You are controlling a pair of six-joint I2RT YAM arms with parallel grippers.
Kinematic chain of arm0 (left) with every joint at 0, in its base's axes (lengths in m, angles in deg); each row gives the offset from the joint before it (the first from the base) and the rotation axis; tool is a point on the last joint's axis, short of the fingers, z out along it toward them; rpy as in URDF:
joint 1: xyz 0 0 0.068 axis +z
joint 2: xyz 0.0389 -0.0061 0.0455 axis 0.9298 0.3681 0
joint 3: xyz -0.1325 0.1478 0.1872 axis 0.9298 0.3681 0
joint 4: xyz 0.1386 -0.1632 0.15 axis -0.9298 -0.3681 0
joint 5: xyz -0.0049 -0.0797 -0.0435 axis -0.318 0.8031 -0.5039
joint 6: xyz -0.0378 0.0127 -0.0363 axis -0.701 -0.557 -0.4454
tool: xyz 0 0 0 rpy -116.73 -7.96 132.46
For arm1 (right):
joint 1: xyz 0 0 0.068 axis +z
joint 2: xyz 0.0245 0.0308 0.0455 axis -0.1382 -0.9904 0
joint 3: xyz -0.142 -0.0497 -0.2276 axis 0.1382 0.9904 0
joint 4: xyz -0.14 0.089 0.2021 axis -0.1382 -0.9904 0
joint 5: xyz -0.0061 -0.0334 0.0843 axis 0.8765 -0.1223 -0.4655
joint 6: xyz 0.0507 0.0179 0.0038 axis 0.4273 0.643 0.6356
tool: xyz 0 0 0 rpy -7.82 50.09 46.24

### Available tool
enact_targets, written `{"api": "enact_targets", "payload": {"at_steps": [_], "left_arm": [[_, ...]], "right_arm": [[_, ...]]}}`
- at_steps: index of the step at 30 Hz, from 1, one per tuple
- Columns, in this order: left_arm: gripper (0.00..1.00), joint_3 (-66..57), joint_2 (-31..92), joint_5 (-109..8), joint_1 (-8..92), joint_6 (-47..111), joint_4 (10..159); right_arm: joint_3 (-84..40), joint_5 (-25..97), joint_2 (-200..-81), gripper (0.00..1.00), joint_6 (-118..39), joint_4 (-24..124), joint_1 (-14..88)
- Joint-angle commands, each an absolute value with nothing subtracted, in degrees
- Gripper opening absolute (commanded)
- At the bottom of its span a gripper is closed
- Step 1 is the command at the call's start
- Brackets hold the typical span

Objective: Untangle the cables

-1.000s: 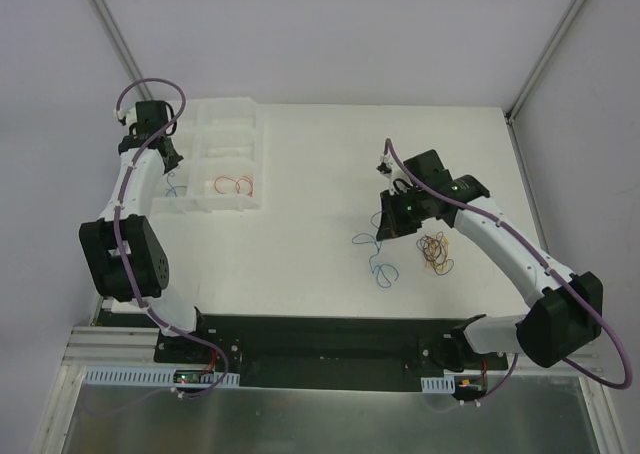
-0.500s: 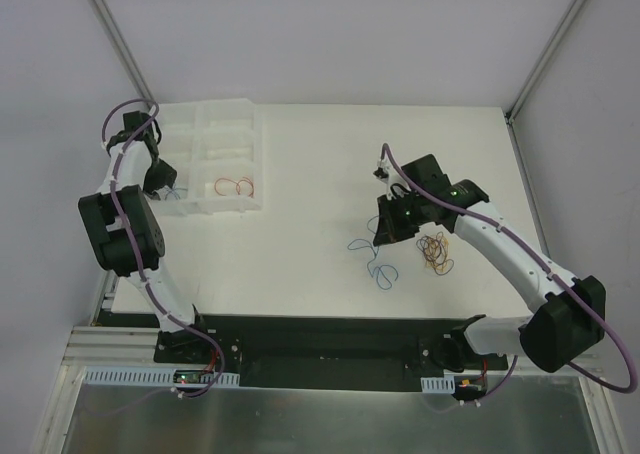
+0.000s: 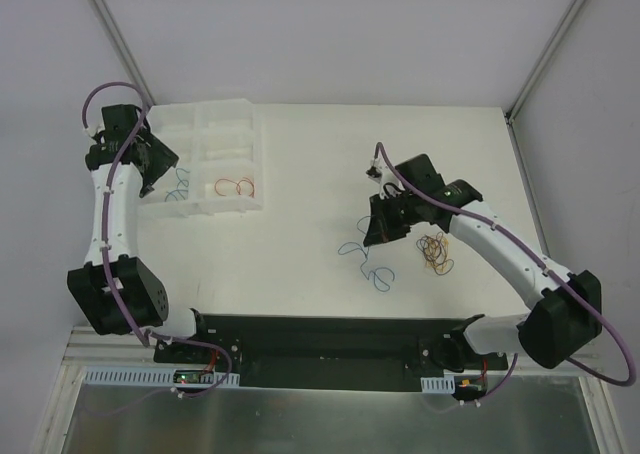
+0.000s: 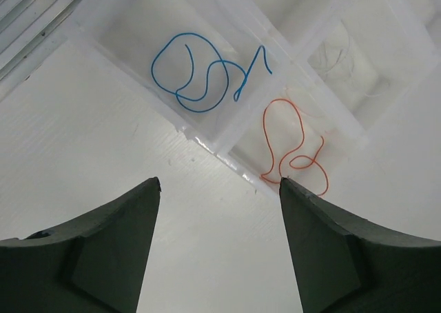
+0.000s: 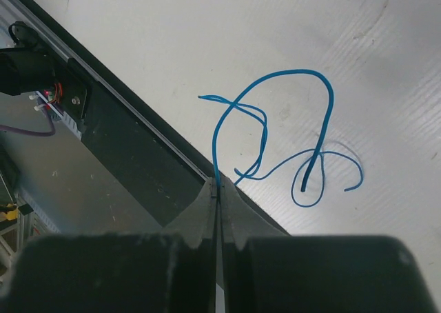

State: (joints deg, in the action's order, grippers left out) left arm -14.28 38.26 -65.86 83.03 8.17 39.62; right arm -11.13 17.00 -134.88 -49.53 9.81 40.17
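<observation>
Pulling a blue cable (image 5: 215, 147) from the tangle (image 3: 435, 252), I judge: right pincer (image 5: 219, 189) pinches it, left pincer (image 4: 219, 183) hangs spread over the tray (image 4: 200, 139). Next, carry it across.

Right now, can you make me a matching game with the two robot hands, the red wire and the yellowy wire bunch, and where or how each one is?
Things:
1. left hand
2. right hand
3. red wire
4. orange-yellow bundle

Place or state:
A. lying on the bare table
B. shut, pinching a blue wire
C. open and empty
D. in a tray compartment

Pairs: 1-C, 2-B, 3-D, 4-A.
</observation>
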Motion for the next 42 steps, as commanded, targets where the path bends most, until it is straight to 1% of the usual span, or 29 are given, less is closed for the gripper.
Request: {"api": "enact_targets", "payload": {"at_steps": [1,4,7,10,14,18,20,21,22,24,26,27,29,32,33,39,42], "left_arm": [[0.69,-10.5,33.6,-61.1,82.8,12.4,37.7],[0.66,-7.4,30.3,-54.6,80.5,12.6,38.3],[0.66,-4.8,28.2,-49.2,73.4,14.4,39.8],[0.65,0.3,23.6,-40.1,66.1,14.7,44.4],[0.64,10.0,17.3,-32.4,60.6,11.0,52.9],[0.63,15.9,16.7,-29.3,54.5,7.0,57.7],[0.63,17.0,17.2,-30.7,50.1,6.0,58.2],[0.64,17.5,18.4,-31.1,47.7,5.4,58.7],[0.66,17.7,19.9,-31.1,45.7,5.4,59.2],[0.68,16.7,24.9,-31.2,40.5,5.4,59.3],[0.72,14.1,30.5,-32.1,36.2,4.9,59.2],[0.73,13.1,33.3,-32.8,34.1,4.5,59.3],[0.75,8.2,37.5,-35.3,30.6,4.0,58.9],[0.77,3.2,42.5,-36.6,27.7,3.9,57.7],[0.8,1.7,44.3,-37.8,27.0,4.7,55.9],[0.82,-10.0,56.8,-45.7,21.7,9.9,42.6],[0.85,-14.7,62.5,-43.6,19.8,10.6,38.9]], "right_arm": [[-15.4,15.0,-137.9,0.0,-46.6,12.3,40.9],[-18.7,14.4,-139.9,0.0,-42.1,15.0,41.8],[-24.1,13.7,-142.3,0.0,-38.8,15.1,43.7],[-27.2,13.2,-143.1,0.0,-34.8,16.5,43.9],[-23.9,16.1,-141.6,0.0,-32.6,16.6,44.1],[-18.4,20.3,-141.5,0.02,-34.3,11.3,44.9],[-14.9,20.1,-141.5,0.07,-34.6,12.1,45.0],[-13.0,19.8,-141.6,0.13,-34.6,13.2,45.0],[-12.4,19.5,-142.3,0.23,-35.1,13.1,44.9],[-14.2,19.1,-144.0,0.37,-37.8,9.1,44.9],[-15.5,21.2,-143.2,0.53,-39.6,5.8,44.3],[-15.3,21.8,-142.2,0.58,-39.9,5.1,44.0],[-13.7,21.7,-139.6,0.65,-39.7,5.1,41.6],[-9.9,20.5,-135.7,0.67,-39.2,6.4,37.3],[-8.6,20.5,-134.1,0.67,-39.3,6.5,35.7],[-1.3,20.1,-124.4,0.66,-42.0,5.0,26.6],[2.8,19.3,-120.2,0.66,-42.1,5.6,23.6]]}}
